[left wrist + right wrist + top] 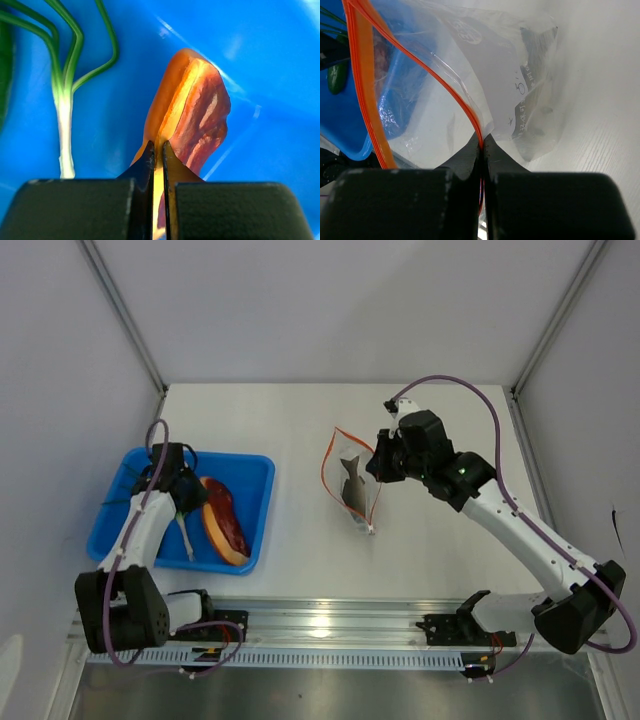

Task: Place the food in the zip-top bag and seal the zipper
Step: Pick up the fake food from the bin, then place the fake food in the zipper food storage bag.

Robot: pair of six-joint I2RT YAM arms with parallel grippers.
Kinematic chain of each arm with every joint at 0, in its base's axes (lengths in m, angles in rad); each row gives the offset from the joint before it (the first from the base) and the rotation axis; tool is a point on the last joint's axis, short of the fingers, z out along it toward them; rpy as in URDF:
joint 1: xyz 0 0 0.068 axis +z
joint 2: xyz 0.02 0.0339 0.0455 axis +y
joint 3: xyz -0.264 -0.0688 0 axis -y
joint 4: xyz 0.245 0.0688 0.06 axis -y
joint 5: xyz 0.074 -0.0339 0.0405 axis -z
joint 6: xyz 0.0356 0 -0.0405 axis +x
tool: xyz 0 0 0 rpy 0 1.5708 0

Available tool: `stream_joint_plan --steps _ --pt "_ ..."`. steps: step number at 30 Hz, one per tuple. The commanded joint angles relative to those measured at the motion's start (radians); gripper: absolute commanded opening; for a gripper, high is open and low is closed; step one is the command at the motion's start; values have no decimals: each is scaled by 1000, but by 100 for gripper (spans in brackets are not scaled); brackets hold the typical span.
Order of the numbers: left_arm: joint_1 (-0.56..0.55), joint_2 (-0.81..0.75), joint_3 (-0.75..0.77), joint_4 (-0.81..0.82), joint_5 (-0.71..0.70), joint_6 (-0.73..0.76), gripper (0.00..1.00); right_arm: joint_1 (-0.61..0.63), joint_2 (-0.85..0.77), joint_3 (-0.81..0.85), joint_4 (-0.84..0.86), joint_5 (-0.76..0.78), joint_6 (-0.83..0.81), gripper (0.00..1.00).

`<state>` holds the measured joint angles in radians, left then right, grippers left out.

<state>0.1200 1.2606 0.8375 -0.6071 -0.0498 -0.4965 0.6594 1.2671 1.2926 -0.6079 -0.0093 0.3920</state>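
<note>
The meat slab (pixel 195 110), on edge in the blue tray (pixel 265 500), looks light, stiff and slick, so the left tool (pixel 157 146) nipped on its thin orange rim suits it, while the right tool (pixel 481 142) pinches the limp zip-top bag (pixel 352 485) by its zipper (pixel 366 85).

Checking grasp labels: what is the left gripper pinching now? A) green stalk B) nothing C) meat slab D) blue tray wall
C: the left gripper is shut on the orange rim of the meat slab, while the green stalk lies apart beside it in the blue tray.
</note>
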Motion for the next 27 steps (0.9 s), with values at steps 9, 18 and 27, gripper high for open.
stream_joint_plan --steps 9,18,27 --pt "-5 -309 118 -76 135 19 1 16 32 48 25 2 8 0" --pt "-5 -509 193 -78 372 -31 1 19 80 86 8 9 -4 0" --pt "-5 -543 388 -83 507 -120 0 29 113 76 25 45 8 0"
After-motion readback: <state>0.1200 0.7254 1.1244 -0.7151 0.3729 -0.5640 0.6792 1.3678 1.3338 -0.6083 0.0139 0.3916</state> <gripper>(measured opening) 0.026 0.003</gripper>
